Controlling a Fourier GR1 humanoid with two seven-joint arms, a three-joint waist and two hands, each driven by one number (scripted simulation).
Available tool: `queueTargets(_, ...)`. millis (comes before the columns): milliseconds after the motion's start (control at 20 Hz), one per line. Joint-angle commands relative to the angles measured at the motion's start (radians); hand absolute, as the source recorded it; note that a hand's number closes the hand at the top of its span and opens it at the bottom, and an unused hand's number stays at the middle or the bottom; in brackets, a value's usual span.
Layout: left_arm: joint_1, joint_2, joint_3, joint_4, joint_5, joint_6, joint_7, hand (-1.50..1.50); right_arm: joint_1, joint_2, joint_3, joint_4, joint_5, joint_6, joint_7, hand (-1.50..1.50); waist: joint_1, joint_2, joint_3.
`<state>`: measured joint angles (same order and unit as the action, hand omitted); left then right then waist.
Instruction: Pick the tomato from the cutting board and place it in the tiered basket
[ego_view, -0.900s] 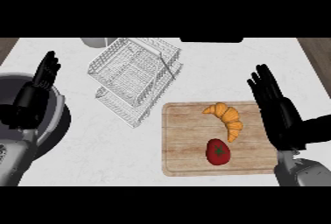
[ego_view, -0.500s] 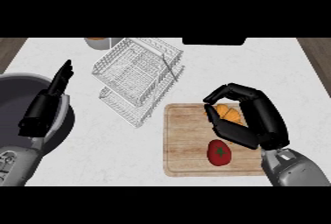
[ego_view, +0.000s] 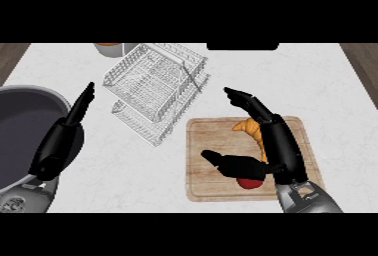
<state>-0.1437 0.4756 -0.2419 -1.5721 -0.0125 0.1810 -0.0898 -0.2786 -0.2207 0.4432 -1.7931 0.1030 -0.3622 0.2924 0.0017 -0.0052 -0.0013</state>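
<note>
From the head view, the white, faintly marbled counter top (ego_view: 111, 165) runs nearly edge to edge, with strips of brown floor showing at the far left and far right corners, and the widest bare stretch lies in the middle, between the left forearm and the rectangular light-wood cutting board (ego_view: 210, 187), and again along the far right beyond the board. The board sits at the lower right, its long sides roughly square to the counter, grain lines visible across its pale surface. On it, the round red tomato (ego_view: 251, 184) lies near the board's near edge, mostly covered by the right hand (ego_view: 277, 145), whose black thumb reaches across just above the tomato while the long fingers stretch straight up and leftward past the board's far edge; the hand is spread, not closed round the fruit. A curved golden-brown croissant (ego_view: 249, 131) lies on the board's upper half, partly hidden under that hand. Up and left of the board stands the silver wire tiered basket (ego_view: 159, 85), a thin open mesh of two stepped trays, tilted diagonally, its lower corner just beside the board's far left corner. The left hand (ego_view: 63, 137) is held edge-on at the left, fingers straight and together pointing up, beside the rim of a large dark grey round pot (ego_view: 22, 107) that the left edge cuts off. An orange-topped cylindrical container (ego_view: 109, 48) sits at the far edge
</note>
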Motion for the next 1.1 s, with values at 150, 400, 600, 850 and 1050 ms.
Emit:
queueTargets(150, 0.015, 0.01, 0.006, -0.03, -0.006, 0.0, 0.032, 0.0, -0.079, -0.272, 0.073, -0.067, 0.098, 0.257, 0.42, -1.5, -0.012, -0.01, -0.006)
queueTargets(400, 0.046, 0.011, -0.002, -0.049, -0.009, -0.004, 0.03, 0.0, -0.146, -0.412, 0.146, -0.182, 0.128, 0.475, 0.701, -1.5, -0.015, -0.016, -0.007)
queueTargets(600, 0.033, 0.012, 0.005, -0.037, -0.017, -0.009, 0.023, 0.0, -0.255, -0.366, 0.21, -0.273, 0.125, 0.578, 1.014, -1.5, -0.009, -0.009, -0.006)
queueTargets(850, 0.044, -0.019, -0.018, -0.043, -0.053, 0.018, 0.032, 0.0, -0.333, -0.257, 0.287, -0.258, 0.156, 0.571, 1.19, -1.5, 0.002, -0.004, -0.004)
queueTargets(1050, 0.039, -0.028, -0.014, -0.055, -0.043, 0.01, 0.043, 0.0, -0.356, -0.195, 0.309, -0.188, 0.183, 0.568, 1.193, -1.5, -0.003, -0.006, -0.004)
